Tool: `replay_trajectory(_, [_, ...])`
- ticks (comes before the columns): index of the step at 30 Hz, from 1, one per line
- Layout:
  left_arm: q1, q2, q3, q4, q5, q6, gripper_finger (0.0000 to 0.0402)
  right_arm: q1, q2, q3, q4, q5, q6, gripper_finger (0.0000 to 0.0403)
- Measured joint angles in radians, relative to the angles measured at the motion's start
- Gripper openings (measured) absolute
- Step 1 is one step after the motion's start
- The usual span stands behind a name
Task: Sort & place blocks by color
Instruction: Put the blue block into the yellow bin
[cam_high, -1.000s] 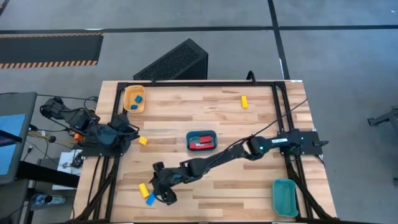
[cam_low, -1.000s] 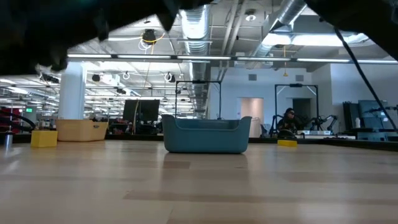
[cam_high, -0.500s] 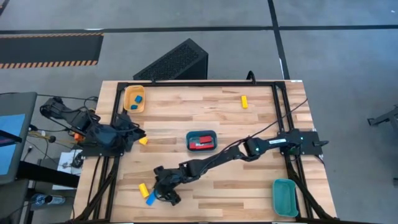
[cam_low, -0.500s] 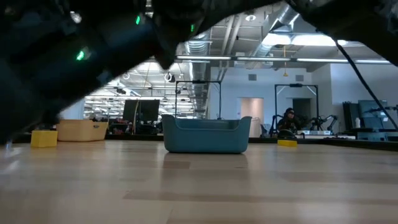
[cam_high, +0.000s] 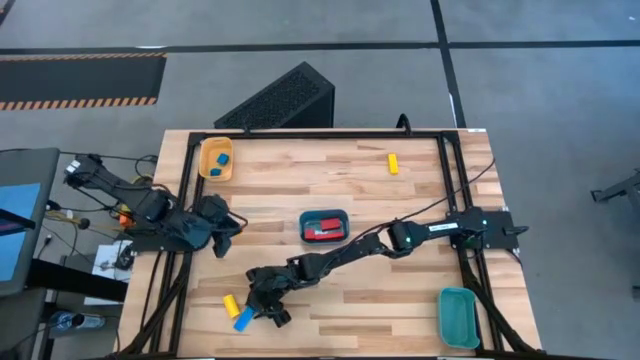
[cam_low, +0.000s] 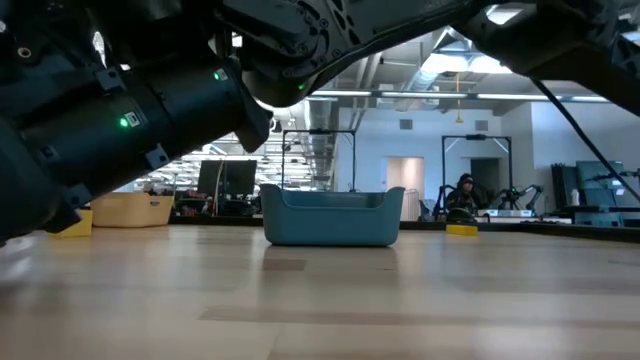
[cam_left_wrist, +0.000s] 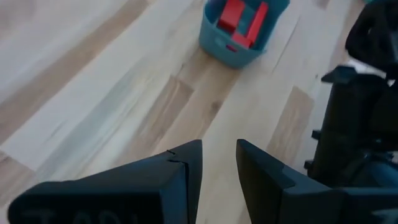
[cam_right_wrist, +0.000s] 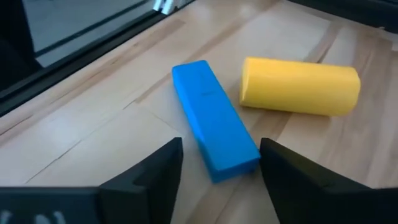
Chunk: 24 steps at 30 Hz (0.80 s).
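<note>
Blue block (cam_right_wrist: 214, 145) lay just beside a yellow block (cam_right_wrist: 301, 86) at the table's near-left corner — the right gripper (cam_right_wrist: 219, 167) hovered over it, fingers spread. Left gripper (cam_left_wrist: 217, 163) waited at the left edge, fingers slightly parted — facing the teal tray (cam_left_wrist: 231, 51) of red blocks (cam_left_wrist: 242, 22).

In the low view, a dark arm (cam_low: 130, 120) is blocking part of the yellow block (cam_low: 70, 225). In the high view, the left gripper (cam_high: 222, 237) is covering the table (cam_high: 420, 260) beneath it, and its finger gap is appearing too small to judge.
</note>
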Motion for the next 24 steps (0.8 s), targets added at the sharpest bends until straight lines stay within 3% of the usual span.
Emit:
replay_trajectory(6, [0.000, 0.038, 0.000, 0.005, 0.054, -0.020, 0.0083, -0.002, 0.002, -0.001, -0.013, -0.024, 0.011, 0.0178])
replay_trajectory(12, [0.000, -0.013, 0.001, 0.002, 0.081, -0.023, 0.0083, -0.033, -0.011, 0.001, -0.111, -0.124, 0.006, 0.0084])
replay_trajectory(16, [0.000, -0.074, 0.035, -0.052, 0.012, -0.052, 0.0083, -0.052, -0.060, -0.002, -0.281, -0.161, -0.007, 0.0075])
replay_trajectory(21, [0.000, -0.149, 0.045, -0.069, -0.188, -0.111, 0.0092, -0.073, -0.149, -0.009, -0.359, -0.064, 0.022, 0.0075])
replay_trajectory(24, [0.000, -0.176, 0.045, -0.067, -0.266, -0.088, 0.0115, -0.094, -0.251, -0.008, -0.463, 0.115, 0.017, 0.0075])
